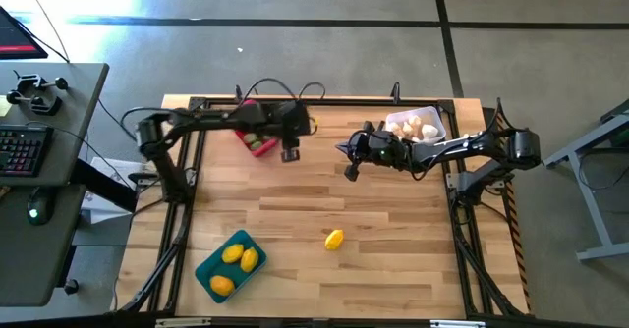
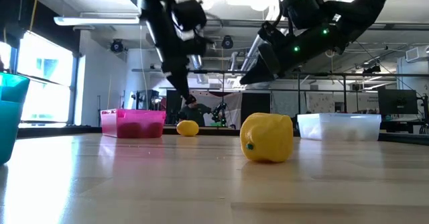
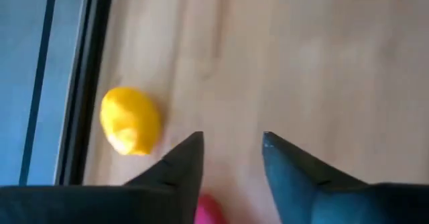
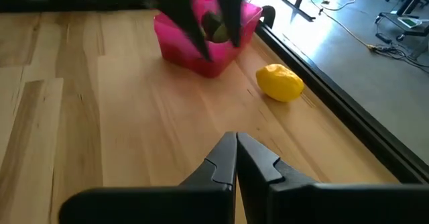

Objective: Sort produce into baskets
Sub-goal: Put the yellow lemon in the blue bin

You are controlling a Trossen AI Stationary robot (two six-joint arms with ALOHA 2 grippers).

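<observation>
The pink basket (image 1: 254,137) holds green produce (image 4: 216,28) at the far left. The whitish basket (image 1: 430,122) holds white garlic bulbs (image 1: 413,127) at the far right. The teal basket (image 1: 232,263) holds three lemons (image 1: 236,256) near the front left. One loose lemon (image 1: 334,239) lies on the table's middle front. Another lemon (image 4: 280,82) lies by the far edge beside the pink basket. My left gripper (image 3: 232,140) is open and empty above the table by the pink basket. My right gripper (image 4: 236,138) is shut and empty above the table's middle, left of the whitish basket.
Black frame rails run along the table's far edge (image 4: 322,90) and its sides. Bare wood lies between the two grippers and the front lemon (image 2: 268,138). A desk with a keyboard (image 1: 25,151) stands off the table's left.
</observation>
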